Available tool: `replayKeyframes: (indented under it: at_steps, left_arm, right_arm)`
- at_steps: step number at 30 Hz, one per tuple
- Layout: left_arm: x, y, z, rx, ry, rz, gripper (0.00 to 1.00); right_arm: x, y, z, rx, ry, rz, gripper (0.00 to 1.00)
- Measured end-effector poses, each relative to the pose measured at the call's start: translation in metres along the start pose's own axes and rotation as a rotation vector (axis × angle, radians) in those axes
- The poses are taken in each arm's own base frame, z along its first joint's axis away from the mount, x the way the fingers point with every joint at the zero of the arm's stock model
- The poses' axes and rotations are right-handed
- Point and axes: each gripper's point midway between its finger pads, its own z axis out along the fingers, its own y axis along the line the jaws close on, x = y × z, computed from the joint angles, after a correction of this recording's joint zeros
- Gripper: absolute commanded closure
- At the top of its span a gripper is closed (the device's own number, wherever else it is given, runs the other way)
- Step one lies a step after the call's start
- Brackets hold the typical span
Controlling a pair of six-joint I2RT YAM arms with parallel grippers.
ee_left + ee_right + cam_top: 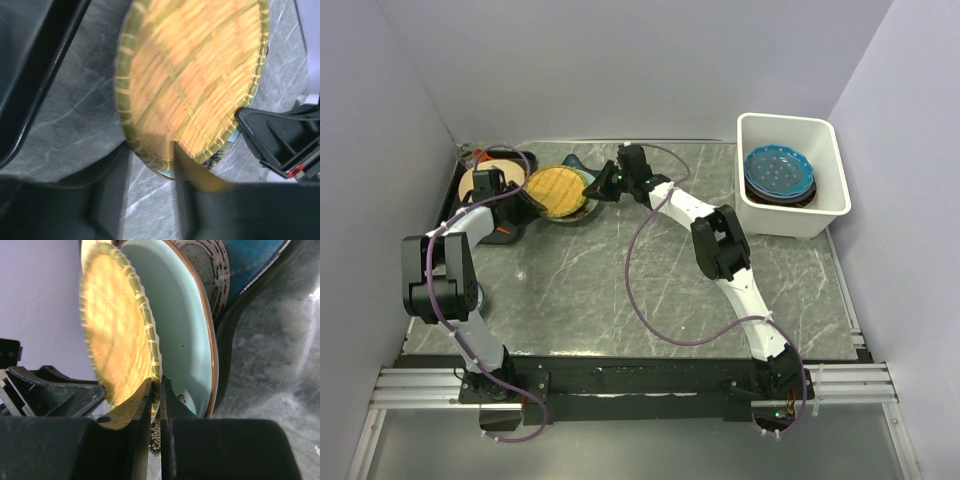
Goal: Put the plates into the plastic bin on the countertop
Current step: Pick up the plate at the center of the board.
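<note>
Right fingers (pixel 147 395) clamped on the near rim of the yellow plate (pixel 117 330), with only the rim between them. The plate still lies roughly flat on the teal plate (pixel 185 325) under it. I'd say that is why I grip at the rim: flat on the stack there's nothing else to pinch.

Left fingers (pixel 525 200) are apart, at the opposite rim of the same plate. In the left wrist view the rim sits right at the gap and isn't pinched. My guess is they're bracing the plate so it doesn't slide toward the left edge while the right grips it.

The stack is near the far-left corner of the counter (pixel 620 290). A cream plate (pixel 505 165) lies further left, over the black tray (pixel 30 65).

The bin (pixel 790 220) is in the far-right corner, well apart from the stack. It already holds some plates, with a dotted blue plate (pixel 778 170) on top. So the task is partly done, and the yellow, teal, cream and lower ones are still out.

Next is likely to lift clear and carry along the far edge to the bin. The risk is that a thin rim grip on a plate could let it pivot or slip, and the teal plate could get dragged.
</note>
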Motion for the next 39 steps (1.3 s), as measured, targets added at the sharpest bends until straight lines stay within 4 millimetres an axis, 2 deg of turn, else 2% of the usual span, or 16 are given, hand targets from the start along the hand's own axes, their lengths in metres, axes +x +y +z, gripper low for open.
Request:
replayKeyframes:
  at_steps: [2, 5, 10, 18, 28, 39]
  left_arm:
    - [0.001, -0.001, 0.0, 0.006, 0.004, 0.006, 0.36]
    - [0.0, -0.005, -0.002, 0.019, 0.0, 0.015, 0.25]
    - [-0.004, -0.013, -0.009, 0.043, -0.015, 0.024, 0.15]
    - [-0.01, -0.022, -0.018, 0.063, -0.039, 0.035, 0.09]
    - [-0.022, -0.039, -0.04, 0.092, -0.105, 0.057, 0.05]
    - [-0.026, -0.046, -0.057, 0.107, -0.147, 0.076, 0.01]
  right_arm:
    - [-0.001, -0.002, 0.001, -0.005, -0.004, 0.001, 0.95]
    - [-0.001, -0.007, 0.001, -0.005, -0.003, 0.016, 0.96]
    - [-0.003, -0.007, -0.001, -0.03, -0.012, 0.023, 0.96]
    - [-0.009, -0.011, -0.01, -0.055, -0.026, 0.054, 0.97]
    - [-0.017, -0.014, -0.02, -0.091, -0.044, 0.082, 0.98]
    - [-0.021, 0.001, -0.028, -0.13, -0.057, 0.078, 0.98]
